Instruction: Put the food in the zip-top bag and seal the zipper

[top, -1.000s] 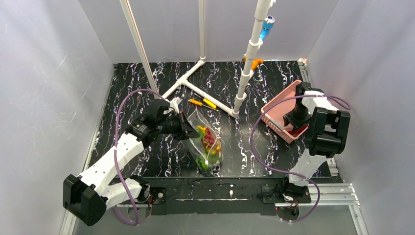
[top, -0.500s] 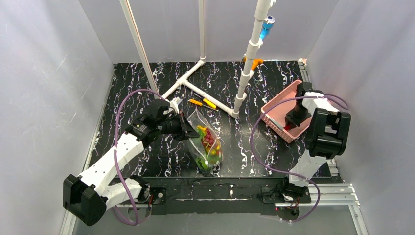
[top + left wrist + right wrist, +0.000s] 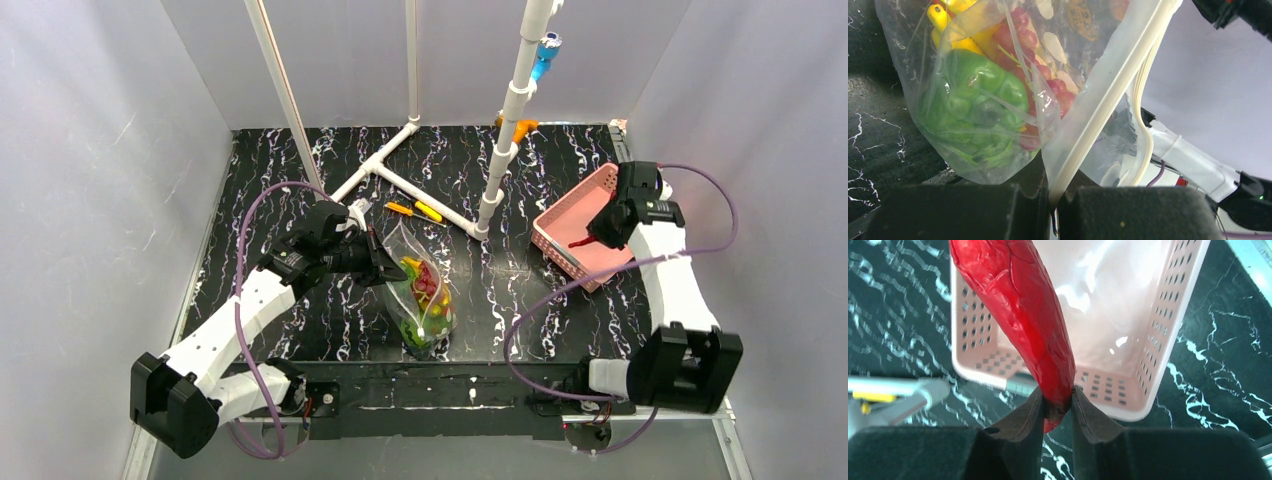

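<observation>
Near the tabletop's (image 3: 300,170) front edge the zip-top bag (image 3: 425,300) holds green, yellow and red food (image 3: 428,285), its zipper (image 3: 1108,85) pinched by the left fingers (image 3: 1018,205), while farther back the right fingers (image 3: 1088,417) pinch a long red pepper (image 3: 1023,315) above the pink basket (image 3: 1168,330).

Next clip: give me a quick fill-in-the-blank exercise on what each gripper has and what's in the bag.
1. The chili pepper pinched in the right gripper, near the pink basket, is ____ in colour.
2. The left gripper is ____ on the mouth edge of the zip-top bag.
3. The bell pepper inside that bag is ____ in colour.

Missing words: red; shut; green.
</observation>
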Robot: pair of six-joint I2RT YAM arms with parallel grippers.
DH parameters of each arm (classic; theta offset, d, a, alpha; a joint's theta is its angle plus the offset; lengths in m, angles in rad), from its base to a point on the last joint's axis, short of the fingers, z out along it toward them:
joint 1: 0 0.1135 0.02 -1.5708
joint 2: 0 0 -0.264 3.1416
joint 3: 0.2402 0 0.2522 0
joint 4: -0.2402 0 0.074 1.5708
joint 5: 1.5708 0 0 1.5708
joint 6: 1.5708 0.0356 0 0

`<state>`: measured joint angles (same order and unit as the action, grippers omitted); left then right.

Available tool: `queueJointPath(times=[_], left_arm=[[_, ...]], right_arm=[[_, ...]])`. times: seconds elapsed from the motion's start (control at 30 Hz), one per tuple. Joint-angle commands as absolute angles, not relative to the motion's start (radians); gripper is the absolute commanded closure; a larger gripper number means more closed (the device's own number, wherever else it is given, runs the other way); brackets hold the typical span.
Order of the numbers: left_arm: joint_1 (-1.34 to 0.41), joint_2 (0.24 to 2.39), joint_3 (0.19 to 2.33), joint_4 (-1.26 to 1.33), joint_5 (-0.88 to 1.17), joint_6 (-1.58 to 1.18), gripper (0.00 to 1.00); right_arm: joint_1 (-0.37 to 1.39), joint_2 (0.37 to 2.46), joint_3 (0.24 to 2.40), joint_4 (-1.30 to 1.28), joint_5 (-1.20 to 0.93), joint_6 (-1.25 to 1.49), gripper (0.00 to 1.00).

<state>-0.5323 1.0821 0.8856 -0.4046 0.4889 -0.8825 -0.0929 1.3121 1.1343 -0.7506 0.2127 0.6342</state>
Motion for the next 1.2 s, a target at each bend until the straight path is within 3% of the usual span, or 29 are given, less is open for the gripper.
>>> queueJointPath(times=[0.0,0.27,0.53,0.83,1.17], left_arm=[[-0.535,1.086,0.917,-0.423,0.48,-0.885,1.0],[-0.535,1.085,0.919,-0.445,0.462,-0.884,1.0],[-0.535,1.083,0.934,-0.464,0.451,-0.886,1.0],[-0.535,1.08,0.952,-0.497,0.441,-0.882,1.0],[-0.536,1.068,0.96,-0.514,0.432,-0.887,1.0]], right_arm=[[-0.01,1.162,1.064,-0.729,0.151,0.546,0.99],[0.137,0.933,0.94,-0.779,-0.101,0.459,0.99],[0.384,0.875,0.914,-0.746,-0.342,0.504,0.99],[0.711,1.001,1.165,-0.745,-0.338,0.567,0.99],[0.891,1.209,1.412,-0.7,-0.383,0.66,0.99]])
